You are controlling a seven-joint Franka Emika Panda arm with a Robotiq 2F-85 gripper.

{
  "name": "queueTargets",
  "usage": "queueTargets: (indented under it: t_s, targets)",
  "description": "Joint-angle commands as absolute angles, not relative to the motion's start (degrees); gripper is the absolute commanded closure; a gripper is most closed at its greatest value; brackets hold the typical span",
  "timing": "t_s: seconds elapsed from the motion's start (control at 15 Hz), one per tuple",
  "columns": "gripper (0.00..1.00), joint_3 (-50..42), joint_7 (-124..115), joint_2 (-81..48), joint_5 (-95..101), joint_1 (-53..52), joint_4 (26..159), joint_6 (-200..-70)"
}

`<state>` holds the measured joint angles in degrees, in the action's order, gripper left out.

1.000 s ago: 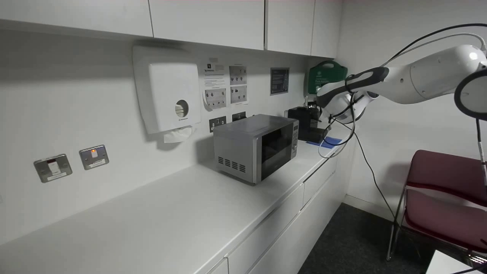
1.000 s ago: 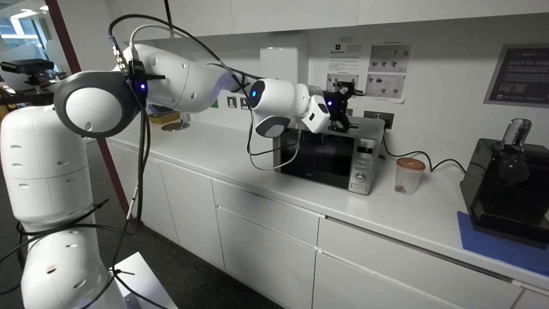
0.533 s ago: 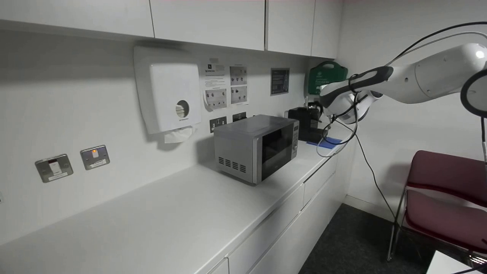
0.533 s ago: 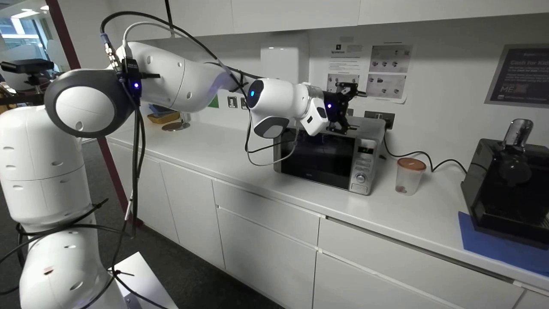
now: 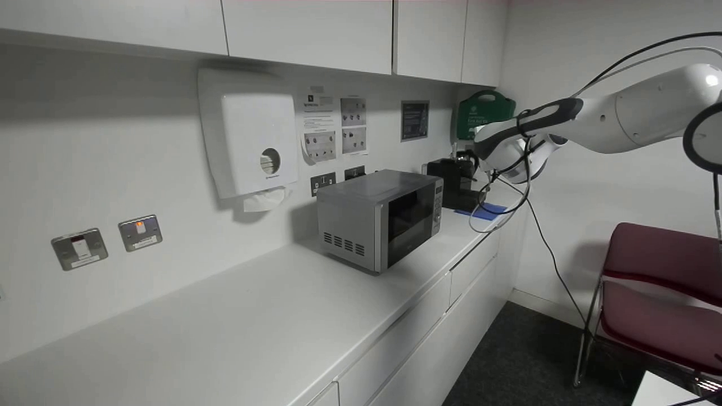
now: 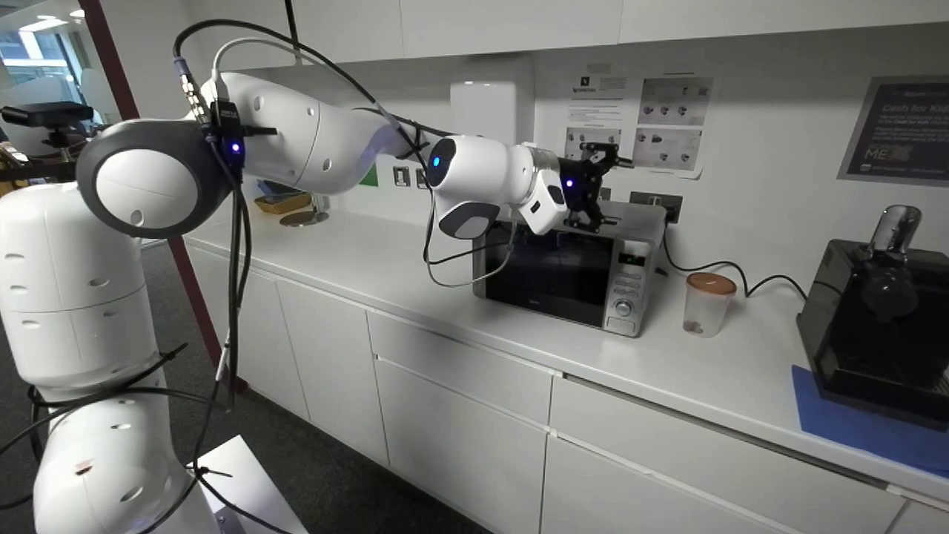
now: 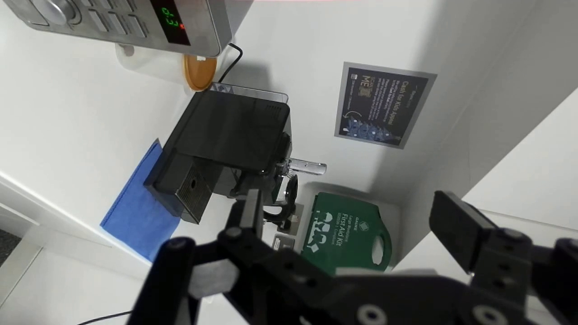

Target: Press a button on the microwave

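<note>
The grey microwave [image 5: 350, 225] stands on the counter with its dark window front facing out; it also shows in an exterior view [image 6: 556, 274]. Its control strip [image 6: 629, 289] has a lit display, buttons and a round knob. In the wrist view the control strip [image 7: 117, 22] is at the top left, partly cut off, with green digits. My gripper [image 6: 619, 191] appears above the microwave's top right part in that exterior view, apart from the buttons. In the wrist view the gripper [image 7: 350, 212] is wide open and empty. In an exterior view the arm mostly hides it.
A clear tub with an orange lid [image 6: 708, 300] stands right of the microwave. A black coffee machine [image 6: 875, 326] stands on a blue cloth [image 6: 852, 423]. A green first aid kit [image 7: 343, 230] is in the corner. Cupboards [image 5: 310, 34] hang above the counter [image 5: 225, 321].
Between one second and half a second ago the arm's elbow shifted slightly backward and the gripper hardly moved. Since then nothing visible has moved.
</note>
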<state>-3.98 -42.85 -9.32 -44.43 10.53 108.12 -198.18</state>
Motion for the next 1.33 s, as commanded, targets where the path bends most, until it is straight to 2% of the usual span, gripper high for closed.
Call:
queueTargets:
  t_s: [0.0,0.13,0.6,0.87,1.27]
  targets:
    - [0.00,-2.24,-44.45,-8.63,-41.35,12.56,108.46,-193.74]
    - [0.00,-0.57,-44.39,-8.34,-40.51,14.54,108.57,-188.32]
    - [0.00,17.67,-31.19,-6.95,-51.66,30.78,105.41,-179.19]
    - [0.00,16.22,-17.77,-5.42,-64.88,36.44,108.30,-165.50]
    - [0.00,15.54,8.41,-9.04,-76.96,41.58,105.41,-164.92]
